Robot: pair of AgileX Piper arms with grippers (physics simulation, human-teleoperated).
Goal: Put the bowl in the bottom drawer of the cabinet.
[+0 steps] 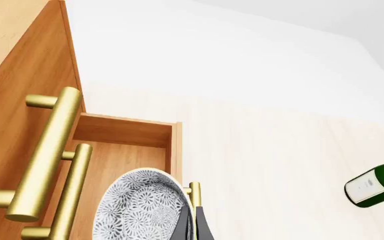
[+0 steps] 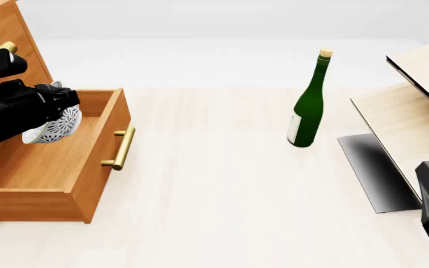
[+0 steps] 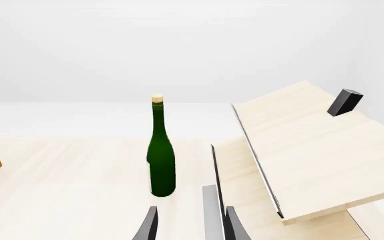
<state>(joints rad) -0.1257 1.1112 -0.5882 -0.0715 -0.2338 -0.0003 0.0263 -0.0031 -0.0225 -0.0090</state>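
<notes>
Far left, front view: cabinet (image 2: 6,33), orange-brown wood, with its bottom drawer (image 2: 87,173) pulled open toward the table (image 2: 214,184) centre. One brass handle (image 2: 120,148) on the drawer front.

Left gripper (image 2: 54,111) is over the open drawer, clamped on the bowl (image 2: 54,127). Bowl is tilted on edge, above the drawer floor, not resting on it as far as I can tell. Front view hides the fingers behind the black arm body; left wrist view shows one dark finger (image 1: 195,222) against the bowl's (image 1: 138,207) rim, speckled inside facing the camera, drawer back wall (image 1: 122,131) beyond it.

Left wrist view also shows two brass bar handles (image 1: 48,152) on the upper drawer fronts, close up. Front view only catches one of them, partly, behind the arm.

Centre-right: one green bottle (image 2: 308,103), upright, cork top, white label, well apart from the drawer. Seen in all three views; only its label end in the left wrist view.

Right: pale light-wood furniture (image 2: 415,106) with a dark panel. Right wrist view alone shows a small black block (image 3: 345,102) on its slanted top.

Right gripper (image 3: 188,225) sits low at the right edge, fingers apart, holding nothing.

Count: 1 bowl, 1 bottle, 1 cabinet, 3 handles, 2 grippers.
</notes>
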